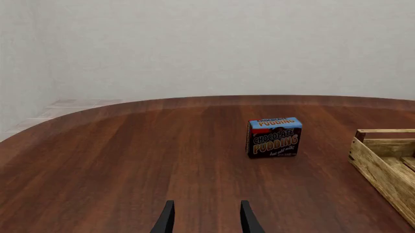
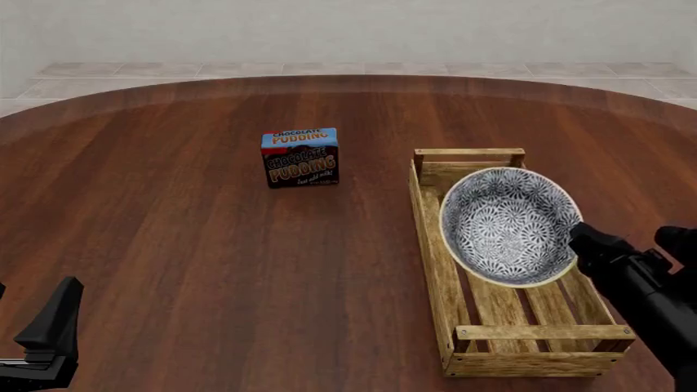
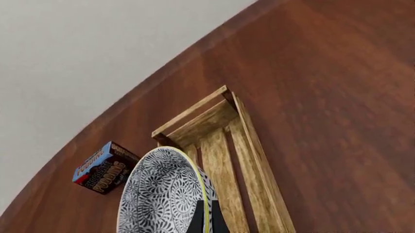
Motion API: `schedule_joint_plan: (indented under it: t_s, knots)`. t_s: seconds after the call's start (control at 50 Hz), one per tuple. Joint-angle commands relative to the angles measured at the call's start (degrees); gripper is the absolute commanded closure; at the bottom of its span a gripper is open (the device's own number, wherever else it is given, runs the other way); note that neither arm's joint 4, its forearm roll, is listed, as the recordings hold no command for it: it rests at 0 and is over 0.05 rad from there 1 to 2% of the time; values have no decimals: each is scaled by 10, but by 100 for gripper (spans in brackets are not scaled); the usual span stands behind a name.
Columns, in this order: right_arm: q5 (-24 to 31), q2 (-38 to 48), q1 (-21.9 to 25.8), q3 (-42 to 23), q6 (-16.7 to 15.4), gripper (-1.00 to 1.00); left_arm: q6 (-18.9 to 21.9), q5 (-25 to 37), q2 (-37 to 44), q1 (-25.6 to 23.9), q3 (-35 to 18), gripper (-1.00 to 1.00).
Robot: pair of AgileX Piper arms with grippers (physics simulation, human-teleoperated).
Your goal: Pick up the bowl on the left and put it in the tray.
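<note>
Blue-and-white floral bowl (image 2: 508, 224) tilted over the far half of the slatted wooden crate (image 2: 436, 269), open side turned toward the front camera; cream-yellow rim (image 3: 205, 204) pinched by the right gripper (image 2: 577, 238) at the right-hand edge; jaws clamped on the rim, one finger inside and one outside by the look of the right wrist view; whether the lower edge touches the slats, cannot tell.

Ceramic, so judged rigid, moderately heavy for a single-edge pinch, glazed and likely slippery; prone to swing or slide in the jaws when held on one side only; chip or crack risk if dropped onto the wood; thin rim the only sensible hold, as now; about as wide as the crate's inside, so little room either side when lowered flat.

Crate long, low-sided, with corner posts; near half bare, slats showing.

Left gripper (image 2: 44, 339) low at the near left of the table (image 2: 196, 261), well apart from everything; fingers (image 1: 167, 218) parted in the left wrist view, nothing between them.

Chocolate pudding box (image 2: 299, 157) upright, left of the crate and a little beyond its far end, well apart from the bowl; not in the way; only obstacles the crate's own side walls and posts.
</note>
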Motion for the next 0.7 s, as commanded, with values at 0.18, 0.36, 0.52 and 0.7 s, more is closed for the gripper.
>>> schedule_joint_plan:
  t_s: [0.18, 0.36, 0.52, 0.7]
  knots:
    - [-28, 26, -4, 4, 14, 100, 0, 0, 0, 0, 0, -100]
    - [-35, 33, -5, 8, 18, 100, 0, 0, 0, 0, 0, -100]
    - [-47, 45, -6, 11, 17, 100, 0, 0, 0, 0, 0, -100]
    - [-51, 47, -4, 14, 16, 100, 0, 0, 0, 0, 0, -100]
